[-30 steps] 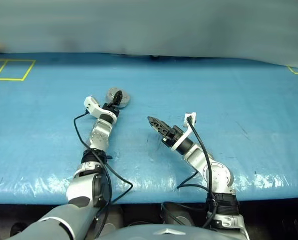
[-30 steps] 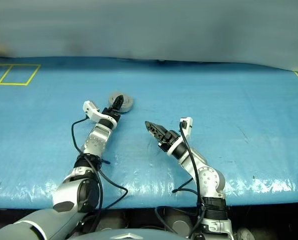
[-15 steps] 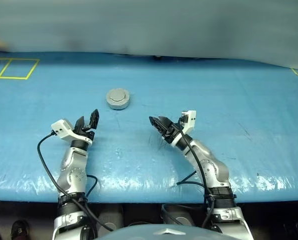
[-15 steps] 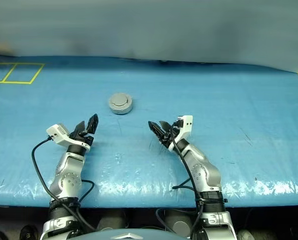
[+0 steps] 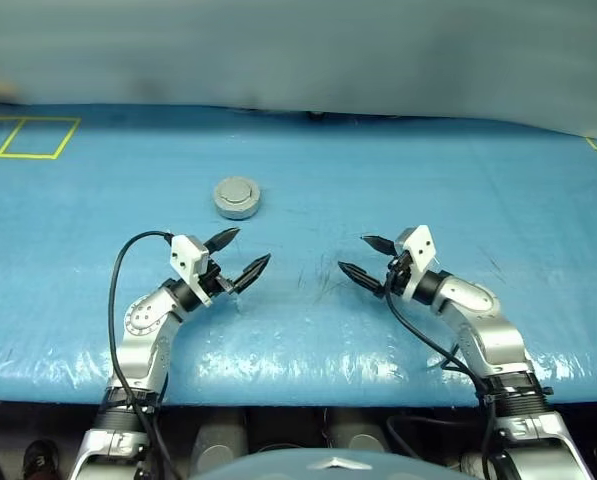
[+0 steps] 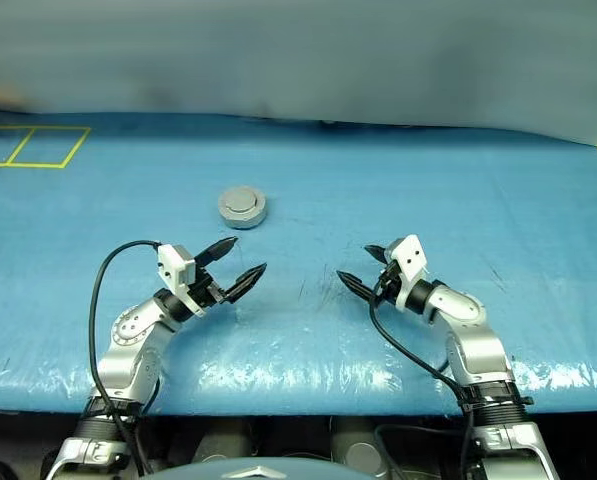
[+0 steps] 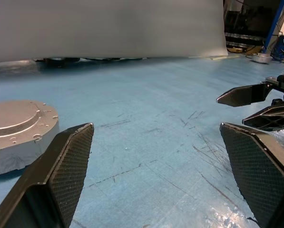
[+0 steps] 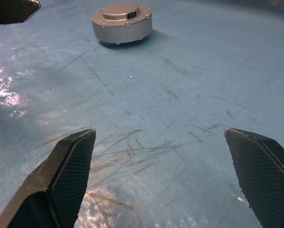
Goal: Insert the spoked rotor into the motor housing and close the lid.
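Motor housing (image 5: 238,197) sitting on the blue surface (image 5: 458,190), lid (image 8: 123,8) down on top, plain grey outer face up. Left pincer (image 5: 238,255) hovering near the front of the surface, fingers spread wide, empty, tips aimed toward the middle. Right pincer (image 5: 366,258) opposite, likewise spread wide and empty, tips facing the left one. Housing well apart from the right pincer, farther back and close to the left pincer. Yellow tape marks (image 5: 23,138) at the far left corner.
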